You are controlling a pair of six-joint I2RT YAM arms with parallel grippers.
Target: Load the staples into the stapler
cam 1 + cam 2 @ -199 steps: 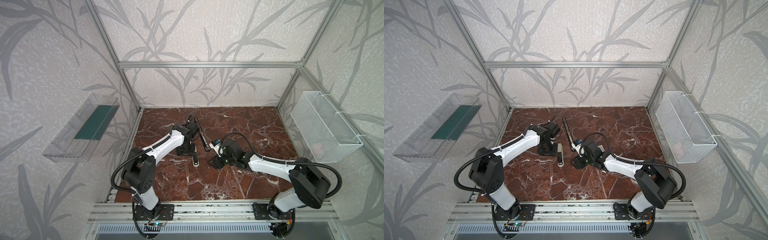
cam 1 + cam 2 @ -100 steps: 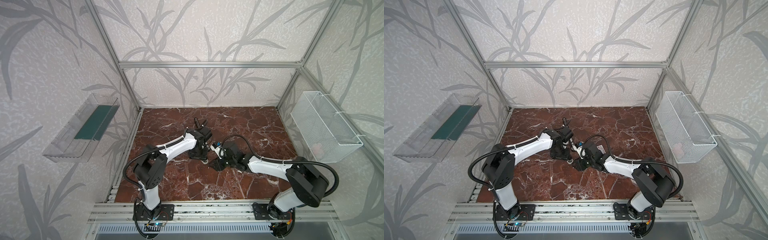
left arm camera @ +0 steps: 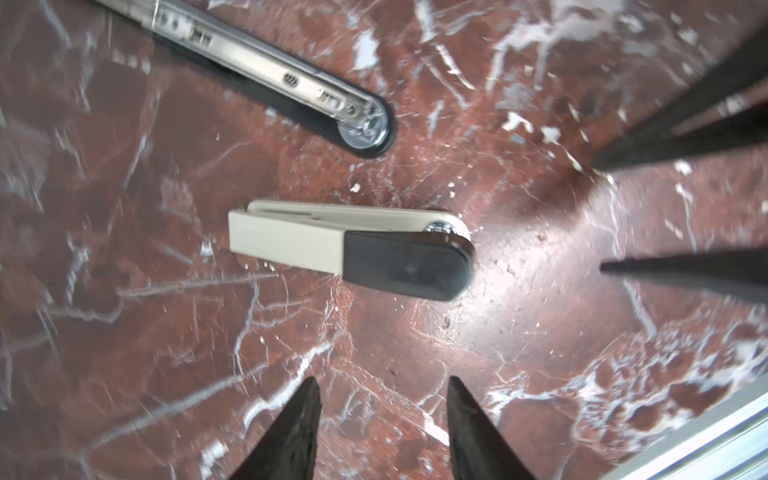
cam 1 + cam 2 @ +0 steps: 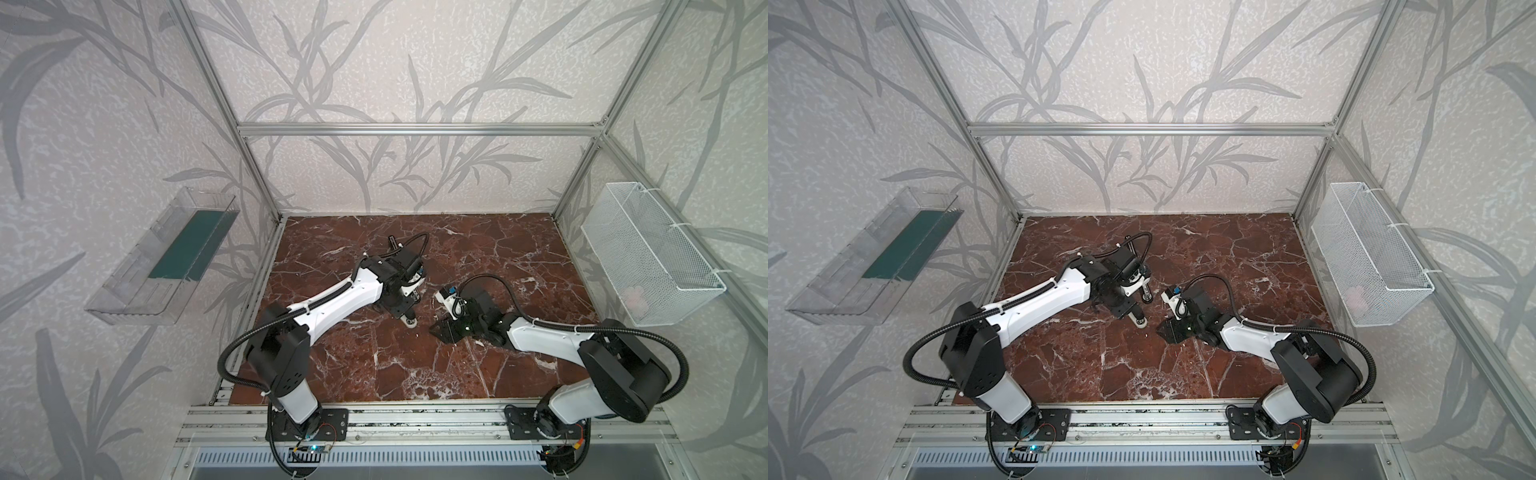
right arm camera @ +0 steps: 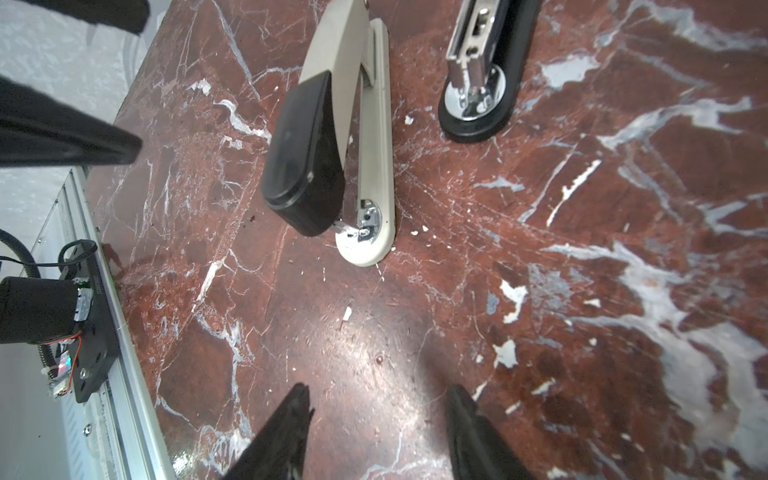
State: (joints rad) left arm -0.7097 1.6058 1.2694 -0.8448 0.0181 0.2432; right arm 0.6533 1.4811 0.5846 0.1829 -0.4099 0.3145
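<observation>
Beneath left wrist, beige stapler (image 3: 349,249) shows whole (top views hide most); left gripper (image 3: 384,380), right gripper (image 5: 378,387) gape empty.

The red-brown marble table (image 4: 374,365) is enclosed by walls (image 4: 415,62) papered with grey leaves; a clear tray (image 4: 133,291) and a white wire basket (image 4: 648,257) are hung on them.

Beige stapler (image 3: 349,249), black cap, shut, upright on marble table (image 3: 540,332). Near it, black stapler (image 3: 266,70), chrome channel uncovered.
</observation>
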